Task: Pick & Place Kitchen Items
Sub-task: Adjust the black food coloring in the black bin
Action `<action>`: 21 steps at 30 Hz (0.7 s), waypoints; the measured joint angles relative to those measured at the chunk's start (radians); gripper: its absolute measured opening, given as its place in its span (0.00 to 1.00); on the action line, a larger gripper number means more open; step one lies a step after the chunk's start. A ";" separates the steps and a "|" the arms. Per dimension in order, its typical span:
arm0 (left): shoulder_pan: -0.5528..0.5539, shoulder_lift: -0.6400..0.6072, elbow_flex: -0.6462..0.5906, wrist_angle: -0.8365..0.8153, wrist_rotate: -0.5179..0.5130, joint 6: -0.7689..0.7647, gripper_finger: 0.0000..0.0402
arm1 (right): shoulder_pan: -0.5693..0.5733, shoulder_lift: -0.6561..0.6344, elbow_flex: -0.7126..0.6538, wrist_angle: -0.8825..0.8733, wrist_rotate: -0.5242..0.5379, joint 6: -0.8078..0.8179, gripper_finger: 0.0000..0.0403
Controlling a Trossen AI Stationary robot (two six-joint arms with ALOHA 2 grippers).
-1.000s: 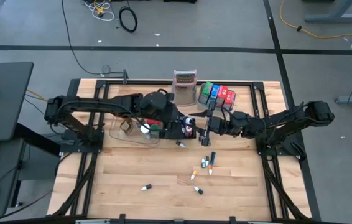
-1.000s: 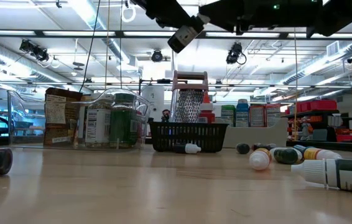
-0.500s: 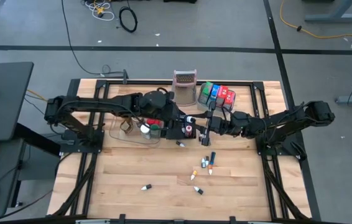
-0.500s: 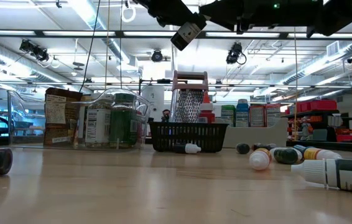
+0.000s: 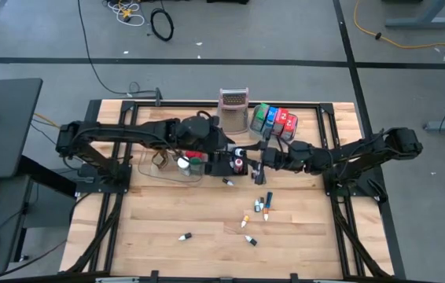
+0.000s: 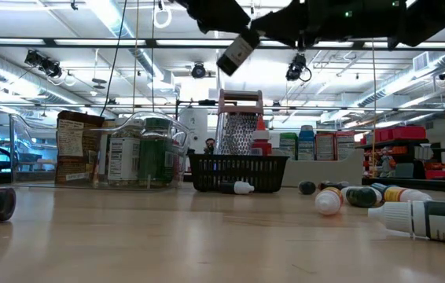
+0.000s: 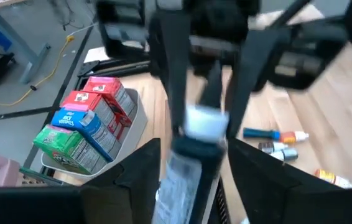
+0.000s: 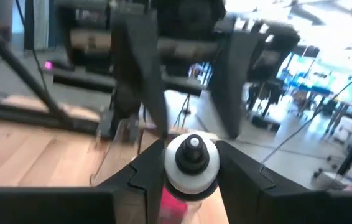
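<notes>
A tiny white-capped bottle [image 5: 240, 152] hangs in the air between my two grippers, above the black mesh basket [image 5: 224, 163]. In the low view the bottle [image 6: 237, 52] is tilted, high over the table. My left gripper [image 5: 233, 156] reaches in from the table's left and my right gripper [image 5: 252, 159] from the right; my right is shut on the bottle and my left is opening. More small bottles [image 5: 260, 206] lie on the wood. Jars stand in the clear tub [image 5: 169, 161] and packets in the grey tray [image 5: 274, 119]. My left gripper has the bottle's labelled body [image 7: 185, 177] between its two fingers, coming at a slant from the table's left. The bottle is lifted clear, with its cap pointing away toward the other gripper. My right gripper comes level from the table's right. It has the white cap [image 8: 191, 158] between its two fingers [image 8: 148, 168], one on each side, and the cap's tip faces its camera.
The tall box grater [image 5: 234, 110] stands at the far edge beside the grey tray. The clear tub [image 6: 97, 149] and the mesh basket [image 6: 238, 171] sit under the arms. Loose bottles [image 5: 185, 236] are scattered toward the near edge, with bare wood around them.
Both arms have stayed almost in place over the basket. In the low view the bottle has dipped a little and tipped more steeply.
</notes>
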 joint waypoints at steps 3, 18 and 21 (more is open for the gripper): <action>0.000 -0.016 0.000 -0.028 -0.077 -0.065 0.54 | 0.000 0.001 0.000 -0.037 0.000 0.006 0.32; -0.026 -0.235 0.001 -0.130 -0.197 -0.106 0.56 | -0.035 0.122 0.273 -0.647 0.027 0.255 0.32; -0.032 -0.233 0.001 -0.150 -0.197 -0.103 0.56 | -0.038 0.200 0.309 -0.662 0.024 0.233 0.32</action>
